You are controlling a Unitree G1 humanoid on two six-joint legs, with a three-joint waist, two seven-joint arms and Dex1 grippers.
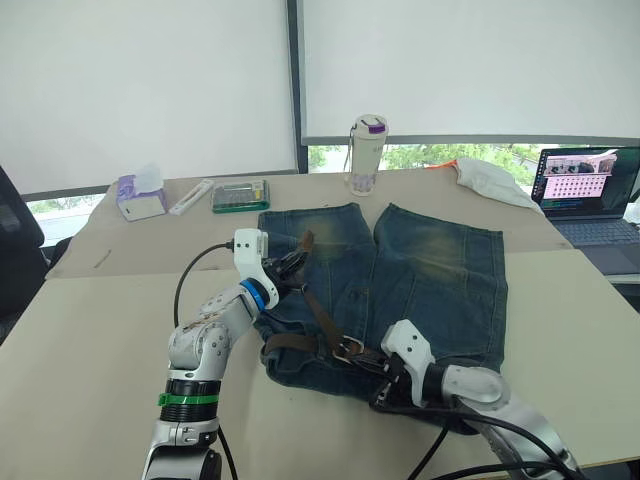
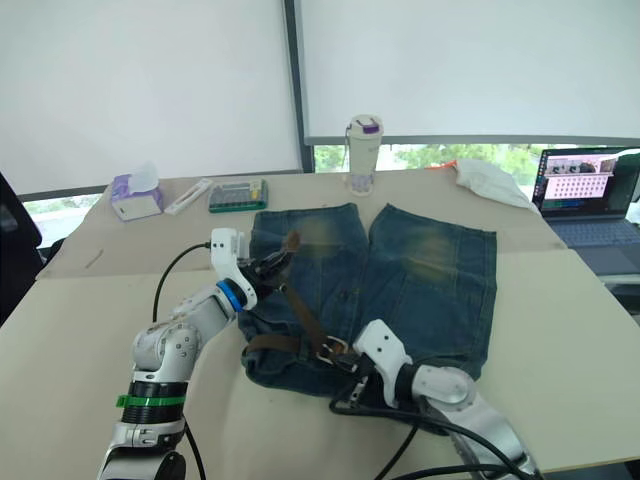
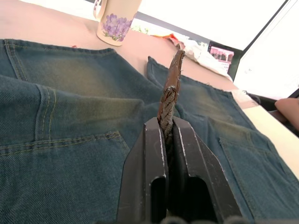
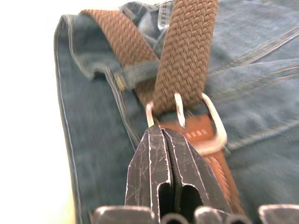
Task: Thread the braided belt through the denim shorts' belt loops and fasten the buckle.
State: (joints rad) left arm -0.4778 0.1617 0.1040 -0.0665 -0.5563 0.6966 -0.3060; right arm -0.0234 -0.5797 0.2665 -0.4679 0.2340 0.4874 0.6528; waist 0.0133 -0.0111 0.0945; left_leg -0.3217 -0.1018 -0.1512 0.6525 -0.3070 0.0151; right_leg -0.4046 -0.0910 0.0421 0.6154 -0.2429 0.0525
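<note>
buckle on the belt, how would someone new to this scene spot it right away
Find the denim shorts spread on the beige table. At their near waistband, the braided belt runs into the buckle, just ahead of the right gripper. It's the only silver metal frame there.

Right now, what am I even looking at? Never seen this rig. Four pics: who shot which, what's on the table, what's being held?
It is a humanoid robot with two arms, each ending in a two-fingered black gripper. The two wide pictures come from a stereo camera on its head, looking down over the arms. The two close-ups come from cameras on each wrist, looking along that gripper's fingers.

On the table lie denim shorts with a braided belt running along the waistband and through the buckle. The left gripper is shut on the belt's free end, held up above the shorts. The right gripper is shut at the buckle.

Farther back stand a bottle, a tissue box, a small case, a white cloth and a laptop.
</note>
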